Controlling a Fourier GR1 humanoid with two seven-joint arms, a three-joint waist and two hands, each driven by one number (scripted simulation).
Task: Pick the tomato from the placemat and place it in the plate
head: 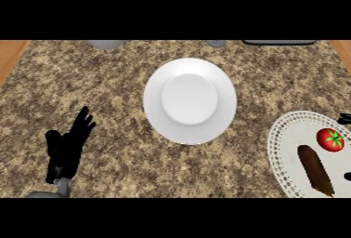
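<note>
So the tomato hasn't been picked yet, it's sat on the placemat at the right side of the head view, and nothing is curled round it. The step in hand looks like the approach, right before the grasp.

Only a couple of dark bits of the right hand can be made out at the right edge, one just above and beyond the tomato, one lower down, so whether those fingers are spread or closed can't be told, honestly too little of it is shown. The tomato lies just inside of those fingertips, not touched as far as can be seen.

The left hand is parked at the lower left with fingers straight and slightly apart, pointing up, nothing held, well away from everything.

Next move, as a guess: fingers need to be brought round the tomato from the right, without the brown sausage-looking thing just below it being knocked, then it gets carried left to the plate.

Materials: tomato is round, glossy red, green stem star on top, likely to roll. Placemat is white, rounded, with a dotted lacy rim. Plate is plain smooth white with a shallow well. Counter is speckled brown granite, with wood strips at the sides
</note>
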